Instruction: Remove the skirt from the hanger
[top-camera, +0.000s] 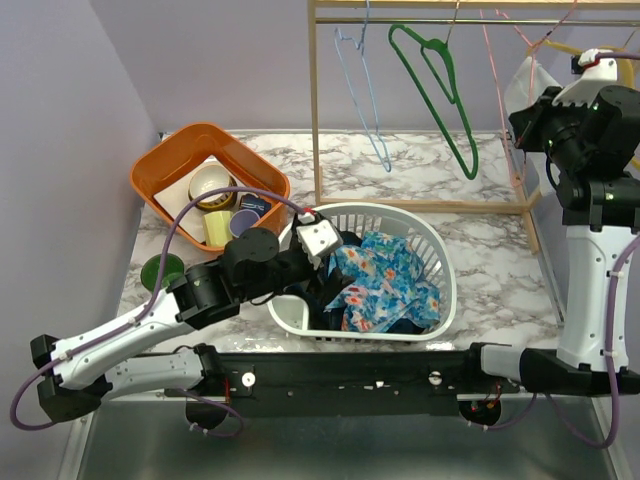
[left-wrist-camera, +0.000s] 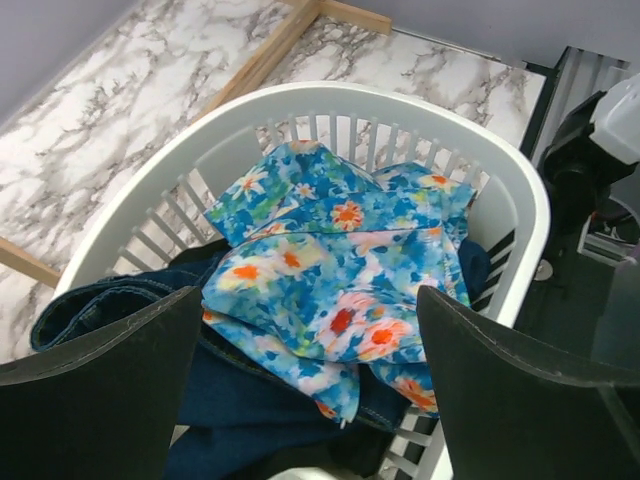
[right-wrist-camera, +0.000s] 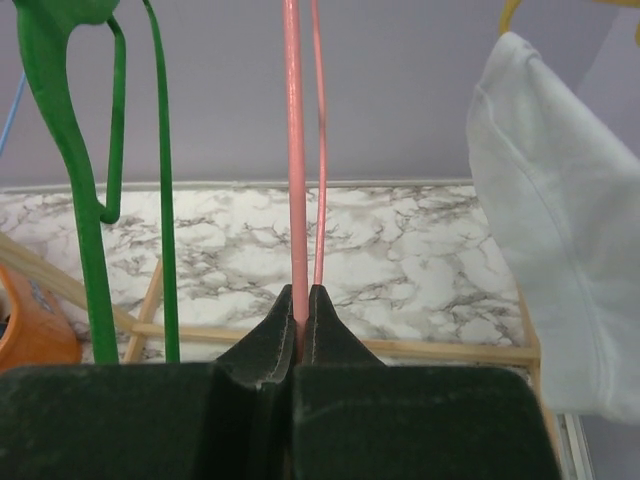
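Blue-floral: saw skirt (top-camera: 385, 275) heaped in basket (top-camera: 380, 208), off any hanger. Left wrist: found left tool (left-wrist-camera: 310, 300) released above it. Right wrist: found right tool (right-wrist-camera: 300, 305) clenched on pink hanger (right-wrist-camera: 292, 150). Judged fabric soft, light; would pinch a fold.

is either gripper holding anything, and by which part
The right gripper is shut on the thin pink hanger, pinching one of its straight bars. The left gripper is open over the white slatted laundry basket, holding nothing.
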